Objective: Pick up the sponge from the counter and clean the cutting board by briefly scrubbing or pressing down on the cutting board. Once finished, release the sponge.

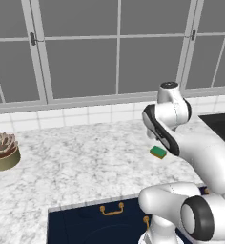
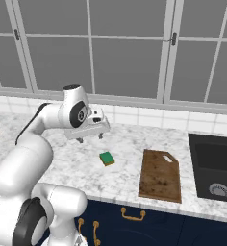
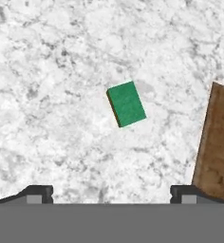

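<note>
Below open end effector [image 2: 90,136]: sponge [image 2: 106,158] on counter [image 2: 62,158], untouched.

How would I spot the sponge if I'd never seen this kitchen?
Find the white marble counter under the windows, then the brown cutting board beside the black sink. The sponge lies left of the board, apart from it: a small flat green-topped block, the only green thing there.
</note>
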{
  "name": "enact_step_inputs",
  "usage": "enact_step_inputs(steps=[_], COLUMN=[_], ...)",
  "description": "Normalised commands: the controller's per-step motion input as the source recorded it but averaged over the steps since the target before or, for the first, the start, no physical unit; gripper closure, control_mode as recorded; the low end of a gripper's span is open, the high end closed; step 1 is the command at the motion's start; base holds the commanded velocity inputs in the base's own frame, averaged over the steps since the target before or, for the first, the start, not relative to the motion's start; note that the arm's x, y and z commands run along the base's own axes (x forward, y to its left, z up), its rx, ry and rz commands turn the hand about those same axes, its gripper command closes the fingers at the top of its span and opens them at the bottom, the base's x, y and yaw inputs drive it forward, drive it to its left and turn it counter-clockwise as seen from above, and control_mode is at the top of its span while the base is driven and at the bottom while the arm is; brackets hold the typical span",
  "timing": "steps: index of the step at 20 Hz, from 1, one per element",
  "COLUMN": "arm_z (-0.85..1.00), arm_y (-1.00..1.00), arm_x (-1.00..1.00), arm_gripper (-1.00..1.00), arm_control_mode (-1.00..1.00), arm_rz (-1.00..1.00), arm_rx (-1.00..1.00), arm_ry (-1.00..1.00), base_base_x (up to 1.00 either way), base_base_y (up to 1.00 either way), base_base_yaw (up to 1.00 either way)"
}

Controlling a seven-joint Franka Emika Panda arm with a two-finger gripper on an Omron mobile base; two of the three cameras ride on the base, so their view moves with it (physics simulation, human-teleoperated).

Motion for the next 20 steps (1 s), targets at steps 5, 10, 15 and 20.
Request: enact_step_inputs(steps=[5, 10, 15, 20], arm_z=[-0.66, -0.35, -0.36, -0.44], arm_y=[-0.31, -0.04, -0.11, -0.13], arm_x=[0.37, 0.51, 0.38, 0.18], arm_gripper=[-1.00, -1.00, -1.00, -1.00], arm_control_mode=[-1.00, -1.00, -1.00, -1.00], arm_rz=[0.18, 0.05, 0.01, 0.03], arm_rx=[0.01, -0.04, 0.00, 0.01], arm_ry=[0.10, 0.02, 0.00, 0.00], base_base_x=[0.00, 0.00, 0.00, 0.00], base_base_y=[0.00, 0.00, 0.00, 0.00], base_base_yaw=[0.00, 0.00, 0.00, 0.00])
